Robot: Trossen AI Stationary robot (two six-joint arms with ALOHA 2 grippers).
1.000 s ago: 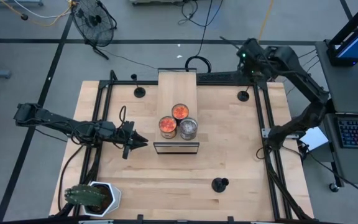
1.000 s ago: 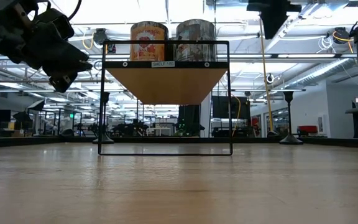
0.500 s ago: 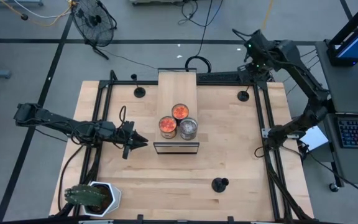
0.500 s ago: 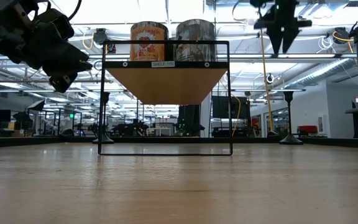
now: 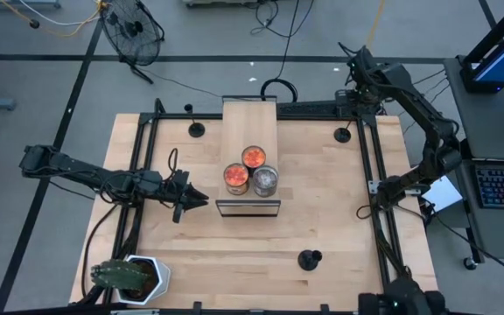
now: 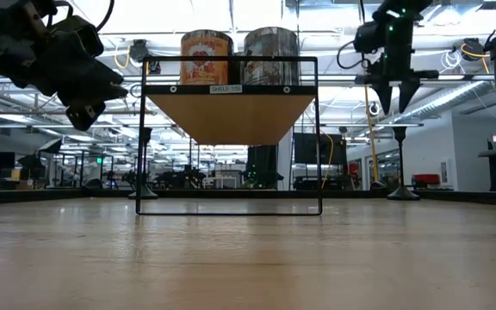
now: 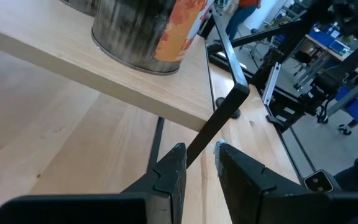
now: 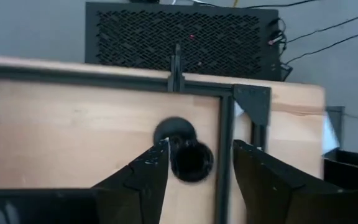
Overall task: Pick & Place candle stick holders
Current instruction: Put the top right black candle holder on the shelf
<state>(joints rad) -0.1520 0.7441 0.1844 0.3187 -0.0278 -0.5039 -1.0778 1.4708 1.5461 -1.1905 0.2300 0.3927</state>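
Three black candle stick holders stand upright on their disc bases: one far left (image 5: 197, 129), one far right (image 5: 343, 134) and one near the front (image 5: 309, 259). My right gripper (image 6: 393, 105) hangs open, fingers pointing down, above the far right holder (image 6: 400, 164). In the right wrist view that holder (image 8: 190, 159) shows below, between the spread fingers of my right gripper (image 8: 201, 149), apart from them. My left gripper (image 5: 192, 199) hovers left of the shelf. Its fingers (image 7: 199, 163) stand a narrow gap apart with nothing between them.
A black wire-frame shelf with a wooden board (image 5: 250, 118) stands mid-table and carries three cans (image 5: 252, 172). A potted plant (image 5: 131, 278) sits at the near left corner. A black frame rail (image 5: 367, 166) runs along the table's right side beside the far right holder.
My right gripper has come down and toward the table's right edge, and now hangs over the far right holder. Its fingers have opened on the way. The left arm and the three holders have stayed put.
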